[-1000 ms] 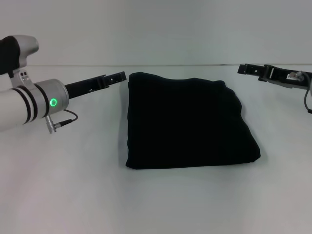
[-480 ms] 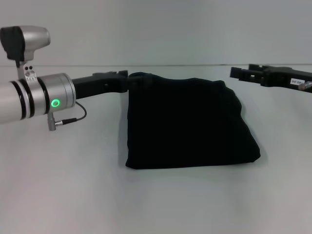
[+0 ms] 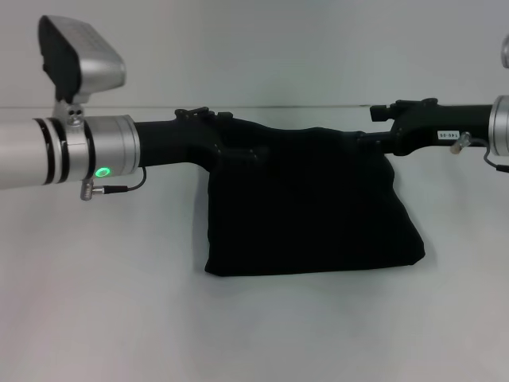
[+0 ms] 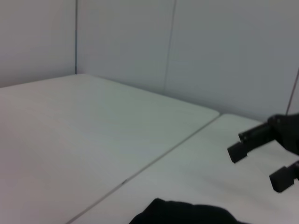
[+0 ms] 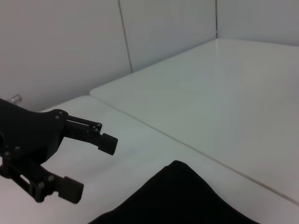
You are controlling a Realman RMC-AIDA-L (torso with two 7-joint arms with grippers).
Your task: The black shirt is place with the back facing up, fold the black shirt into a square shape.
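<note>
The black shirt (image 3: 306, 199) lies folded into a rough square in the middle of the white table (image 3: 119, 278), with no lettering showing. My left gripper (image 3: 251, 150) reaches in from the left and hangs over the shirt's far left corner. The right wrist view shows it (image 5: 91, 168) open and empty, beside the shirt's corner (image 5: 187, 198). My right gripper (image 3: 364, 139) reaches in from the right over the far right corner. The left wrist view shows it (image 4: 257, 167) open and empty, above the shirt's edge (image 4: 187, 214).
The white table has a seam (image 4: 154, 161) running across it behind the shirt. Plain light walls (image 3: 278, 48) stand behind the table's far edge. Bare tabletop lies in front of the shirt and to both sides.
Both arms have swung inward from the sides, and the grippers now hang over the shirt's far corners. The shirt has not moved.
</note>
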